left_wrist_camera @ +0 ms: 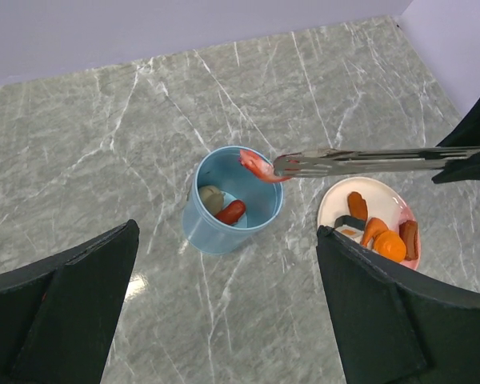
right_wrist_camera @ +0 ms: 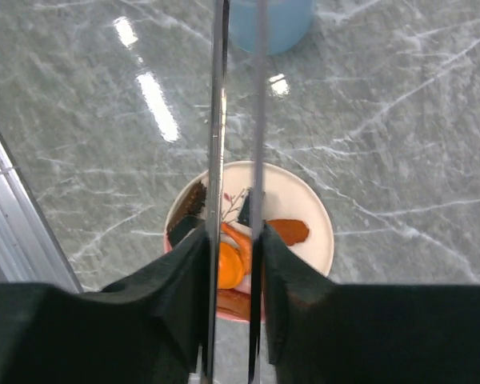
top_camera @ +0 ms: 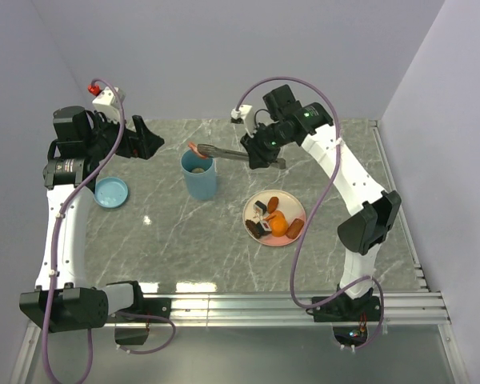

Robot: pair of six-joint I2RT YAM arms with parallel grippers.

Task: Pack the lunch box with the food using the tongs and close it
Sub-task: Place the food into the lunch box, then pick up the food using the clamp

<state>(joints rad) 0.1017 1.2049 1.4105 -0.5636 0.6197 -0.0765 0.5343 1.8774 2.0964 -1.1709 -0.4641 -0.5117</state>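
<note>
The right tool [right_wrist_camera: 228, 272] is clenched on the silver tongs [left_wrist_camera: 368, 160], one finger pressing each arm. The tongs' tips pinch a red chilli-like piece [left_wrist_camera: 256, 166] right over the open mouth of the light-blue lunch box [left_wrist_camera: 216, 232]. The box stands upright on the marble surface [top_camera: 144, 240], with a beige round [left_wrist_camera: 210, 198] and a sausage [left_wrist_camera: 230, 212] already inside.

The step in hand looks like dropping the chilli in. The next move likely calls for easing the squeeze so the piece falls inside the rim and not onto it.

More food, including an orange round [left_wrist_camera: 390, 246], lies on the pink plate [top_camera: 292, 204] at about 4 o'clock from the box. The blue lid [top_camera: 111, 192] lies at about 9 o'clock. The left tool [top_camera: 144, 138] is spread wide and holds nothing, at about 10 o'clock.
</note>
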